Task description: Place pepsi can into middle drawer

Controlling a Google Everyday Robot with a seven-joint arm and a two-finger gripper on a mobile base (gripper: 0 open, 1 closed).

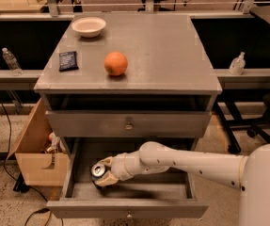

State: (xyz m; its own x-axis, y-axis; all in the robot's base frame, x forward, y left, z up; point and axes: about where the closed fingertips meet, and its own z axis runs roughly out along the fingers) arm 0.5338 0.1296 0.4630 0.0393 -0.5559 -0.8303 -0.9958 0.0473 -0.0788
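The pepsi can (97,170), dark blue with a silver top, is held upright low inside the open middle drawer (129,192), near its left side. My gripper (104,173) is shut on the can, its tan fingers (107,179) wrapped around the can's right side. The white arm reaches in from the lower right. Whether the can's base touches the drawer floor is hidden.
On the cabinet top sit an orange fruit (115,63), a white bowl (88,26) and a dark packet (68,60). The drawer above (129,124) shows only its front panel. An open cardboard box (36,155) stands at the left. A clear bottle (10,61) is behind it.
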